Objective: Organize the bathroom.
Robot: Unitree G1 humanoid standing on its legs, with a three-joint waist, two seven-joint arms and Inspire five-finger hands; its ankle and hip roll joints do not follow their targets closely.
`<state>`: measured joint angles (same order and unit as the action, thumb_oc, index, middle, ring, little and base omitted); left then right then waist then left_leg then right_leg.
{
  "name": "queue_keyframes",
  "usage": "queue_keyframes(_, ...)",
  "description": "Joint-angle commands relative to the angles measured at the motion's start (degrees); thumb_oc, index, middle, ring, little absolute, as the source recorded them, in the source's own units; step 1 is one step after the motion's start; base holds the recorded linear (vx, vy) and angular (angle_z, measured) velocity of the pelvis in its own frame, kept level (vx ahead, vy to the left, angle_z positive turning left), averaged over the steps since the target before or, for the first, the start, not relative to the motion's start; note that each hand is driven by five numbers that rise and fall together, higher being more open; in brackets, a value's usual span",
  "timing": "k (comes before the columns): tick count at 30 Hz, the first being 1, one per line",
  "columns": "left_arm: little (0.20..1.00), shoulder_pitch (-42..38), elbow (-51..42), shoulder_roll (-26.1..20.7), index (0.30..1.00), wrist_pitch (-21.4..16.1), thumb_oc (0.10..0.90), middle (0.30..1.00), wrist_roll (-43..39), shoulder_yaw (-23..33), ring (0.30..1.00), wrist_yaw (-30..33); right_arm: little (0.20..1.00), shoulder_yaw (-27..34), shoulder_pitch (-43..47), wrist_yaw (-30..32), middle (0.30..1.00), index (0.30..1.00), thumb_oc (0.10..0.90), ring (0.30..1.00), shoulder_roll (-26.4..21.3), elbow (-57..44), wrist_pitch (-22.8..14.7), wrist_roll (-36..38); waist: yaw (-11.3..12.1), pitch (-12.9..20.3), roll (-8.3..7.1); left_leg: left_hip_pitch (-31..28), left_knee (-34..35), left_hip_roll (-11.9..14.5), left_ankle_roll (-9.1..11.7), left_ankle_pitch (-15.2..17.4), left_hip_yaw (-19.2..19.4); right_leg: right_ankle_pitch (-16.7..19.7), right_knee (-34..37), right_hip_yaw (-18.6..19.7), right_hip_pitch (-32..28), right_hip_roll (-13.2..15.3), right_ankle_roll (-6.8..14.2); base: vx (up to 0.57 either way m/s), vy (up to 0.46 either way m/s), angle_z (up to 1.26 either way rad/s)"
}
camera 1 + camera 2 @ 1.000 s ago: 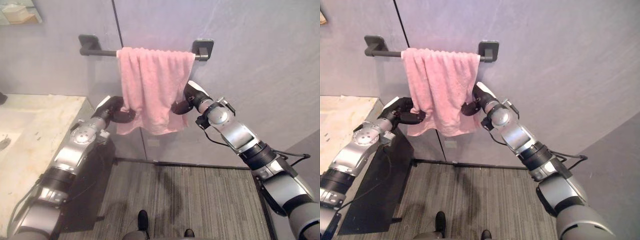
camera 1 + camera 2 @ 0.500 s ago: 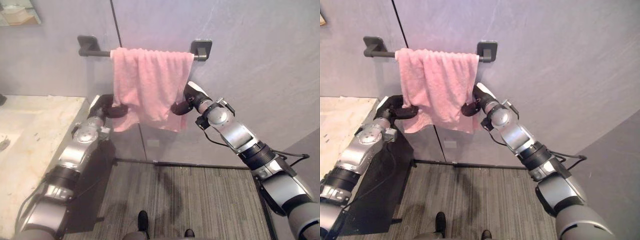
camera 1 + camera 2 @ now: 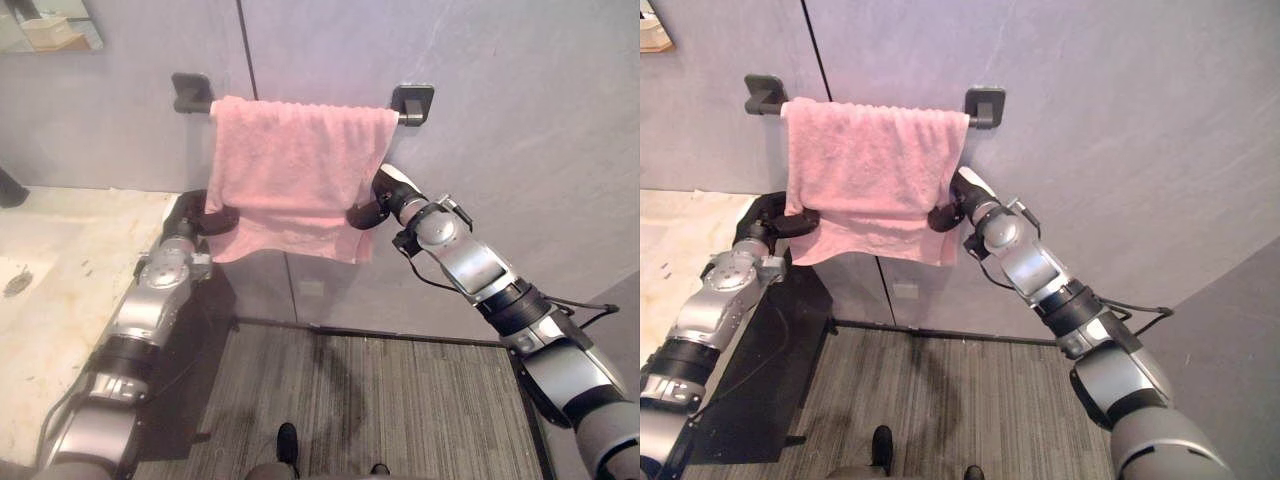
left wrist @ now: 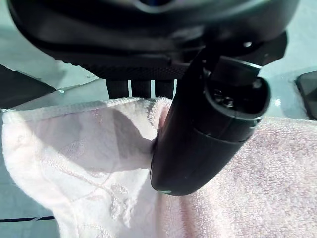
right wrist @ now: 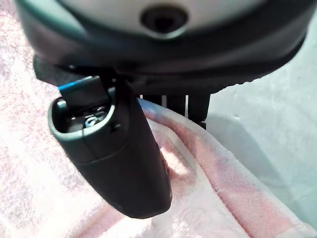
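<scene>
A pink towel (image 3: 295,170) hangs spread over the black wall rail (image 3: 190,103), reaching from near the rail's left bracket to its right bracket (image 3: 413,103). My left hand (image 3: 203,216) pinches the towel's lower left edge, thumb (image 4: 208,134) pressed on the cloth with the fingers behind it. My right hand (image 3: 372,207) pinches the towel's right edge the same way, its thumb (image 5: 116,163) on the front of the cloth. Both hands hold the towel out to the sides at mid-height.
A pale stone counter (image 3: 60,290) lies at the left with a dark cabinet side (image 3: 190,380) below it. The grey wall (image 3: 520,150) stands behind the rail. Striped grey floor (image 3: 400,400) lies below. A mirror corner (image 3: 50,25) shows at the upper left.
My left hand has pulled the towel's left edge leftward, so the towel went from bunched to spread wide along the rail. The right hand stayed at the right edge. The camera shifted slightly.
</scene>
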<state>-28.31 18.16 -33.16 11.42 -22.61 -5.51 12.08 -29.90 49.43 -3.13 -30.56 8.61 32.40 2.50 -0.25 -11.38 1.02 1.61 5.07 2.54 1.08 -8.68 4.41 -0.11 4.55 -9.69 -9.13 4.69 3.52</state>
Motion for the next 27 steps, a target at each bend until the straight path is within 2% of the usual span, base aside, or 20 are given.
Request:
queue_keyframes(1,0.300,-1.3,1.3,-2.9,0.300,-5.0,0.400,0.300,1.6,4.0,0.300,0.1,0.300,1.6,8.6,3.8,0.300,0.300,0.400,0.300,-0.4,-0.1,-1.7,-4.3,1.0,6.7,-0.05,-6.7,-0.1,4.8,2.8,4.8,3.3,4.4,0.5,2.8,5.3,2.1,0.2,0.00,0.000,0.00)
queue_keyframes(7,0.300,-1.1,-0.4,-3.2,0.300,-3.3,0.400,0.300,2.5,3.0,0.300,-4.4,0.300,2.3,8.2,3.2,0.300,0.300,0.400,0.300,-1.3,-0.9,-1.8,-4.1,0.6,6.3,0.16,-6.4,-0.1,4.8,2.8,4.7,3.5,4.6,0.5,3.1,5.8,2.1,0.2,0.00,0.000,0.00)
queue_keyframes(9,0.444,-1.1,-0.8,-3.4,0.444,-2.9,0.496,0.444,2.0,2.9,0.444,-5.5,0.312,2.4,8.1,3.0,0.312,0.312,0.408,0.312,-1.5,-1.3,-1.7,-3.9,0.5,6.2,0.25,-6.4,-0.1,4.8,2.8,4.7,3.6,4.6,0.5,3.2,5.9,2.1,0.2,0.00,0.000,0.00)
queue_keyframes(10,0.573,-1.0,-1.1,-3.2,0.573,-2.5,0.582,0.573,2.1,2.9,0.573,-6.1,0.429,2.6,7.9,2.6,0.429,0.429,0.486,0.429,-1.7,-1.5,-1.8,-4.0,0.4,6.1,0.34,-6.3,-0.1,4.7,2.8,4.7,3.7,4.7,0.4,3.3,6.0,2.2,0.2,0.00,0.000,0.00)
queue_keyframes(11,0.900,-0.9,-1.6,-2.9,0.900,-2.1,0.800,0.900,2.1,2.6,0.900,-6.3,0.900,2.6,7.7,2.4,0.900,0.900,0.800,0.900,-1.5,-1.9,-1.8,-4.4,0.3,6.0,0.42,-6.3,-0.1,4.7,2.7,4.6,3.7,4.7,0.4,3.4,6.1,2.2,0.2,0.00,0.000,0.00)
queue_keyframes(27,0.900,-0.5,-3.4,-2.8,0.900,2.3,0.800,0.900,3.7,-0.1,0.900,-11.5,0.900,3.2,6.1,1.5,0.900,0.900,0.800,0.900,-1.4,-3.4,0.6,-5.5,-0.8,5.1,1.25,-6.3,-0.1,4.2,2.5,5.1,4.3,4.6,0.2,4.3,6.6,2.4,0.4,0.00,0.001,-0.01)
